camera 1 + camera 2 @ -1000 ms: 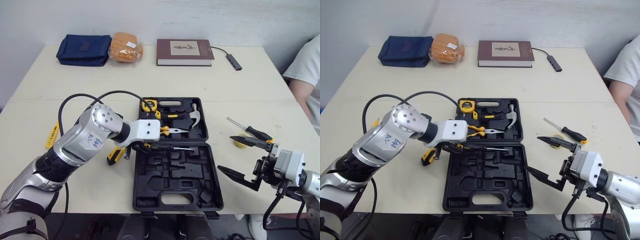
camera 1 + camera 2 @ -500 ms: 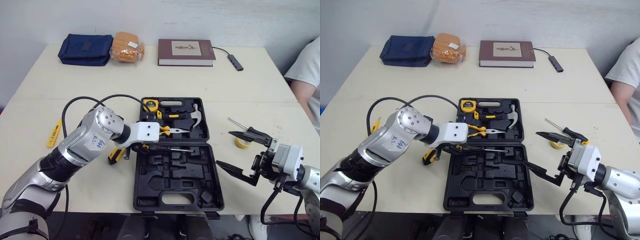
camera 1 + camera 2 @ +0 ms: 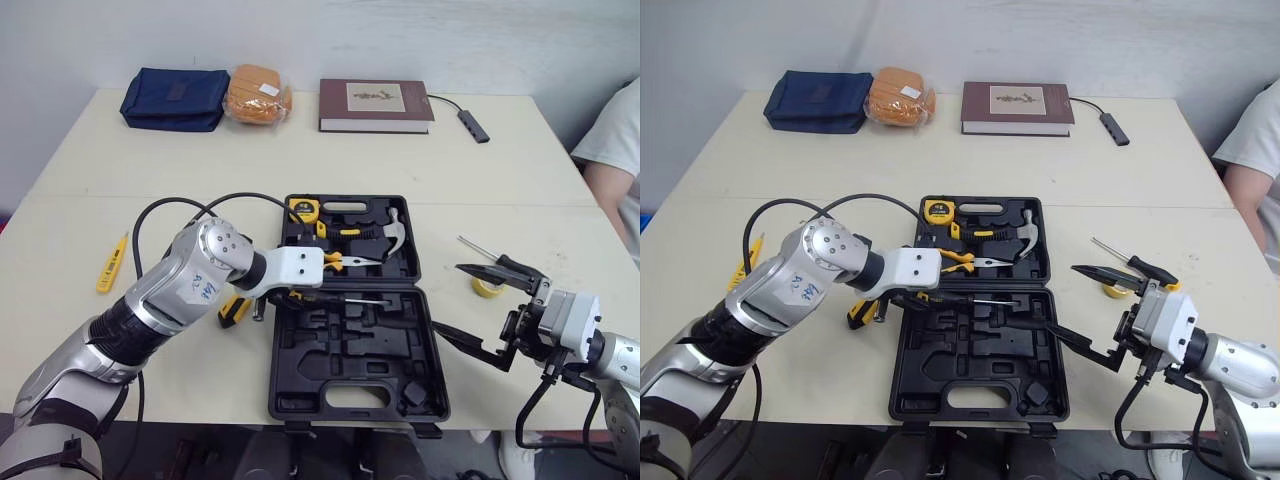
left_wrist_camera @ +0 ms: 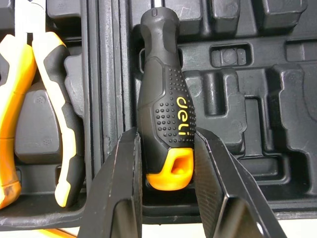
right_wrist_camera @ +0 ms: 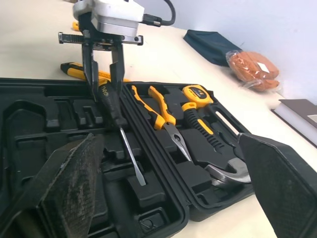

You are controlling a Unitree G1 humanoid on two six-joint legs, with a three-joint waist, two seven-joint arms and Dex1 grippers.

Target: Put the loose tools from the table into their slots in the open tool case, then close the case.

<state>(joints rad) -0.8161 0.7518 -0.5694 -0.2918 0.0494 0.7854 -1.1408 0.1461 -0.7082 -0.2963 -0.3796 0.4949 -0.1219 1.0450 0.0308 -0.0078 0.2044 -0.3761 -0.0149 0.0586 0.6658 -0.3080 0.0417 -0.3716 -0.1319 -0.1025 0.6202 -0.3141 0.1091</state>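
At frame centre the left gripper [image 4: 167, 141] clamps the flat-blade screwdriver [image 4: 161, 99] handle to seat it in the tool case [image 3: 355, 345] slot; the right gripper [image 3: 450, 298] stands open at lower right

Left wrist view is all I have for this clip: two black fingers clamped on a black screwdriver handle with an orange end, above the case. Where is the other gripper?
Observer: The right gripper hangs open at the case's right edge, holding nothing.
Operator: Besides the screwdriver in the left gripper, are any tools outside the case?
Observer: A second screwdriver lies on the table right of the case, next to a yellow tape roll.
Operator: And on the left?
Observer: A slim yellow tool lies apart on the table's left side.
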